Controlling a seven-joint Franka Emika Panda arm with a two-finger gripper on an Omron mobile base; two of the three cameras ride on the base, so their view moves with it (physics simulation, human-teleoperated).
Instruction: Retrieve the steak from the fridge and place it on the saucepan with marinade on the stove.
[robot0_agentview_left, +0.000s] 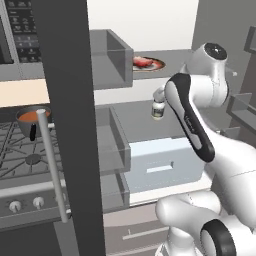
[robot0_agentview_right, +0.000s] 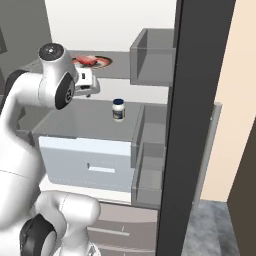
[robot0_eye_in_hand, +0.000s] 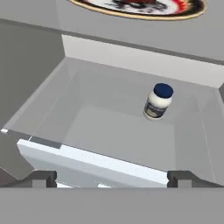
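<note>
Half the steak (robot0_agentview_right: 85, 60) hides behind the arm (robot0_agentview_right: 57, 82).

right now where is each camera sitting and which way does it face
Left base view: behind the arm on its left, facing forward and down at the open grey double-door fridge and grey gas stove; white arm rises lower right.
Right base view: behind on its right, facing the same fridge; arm rises lower left.
Hand view: on the hand, looking down along the tool into a fridge shelf; two dark fingertips at the bottom.
All three share the small white blue-lidded jar and the flat red steak on its plate.
</note>
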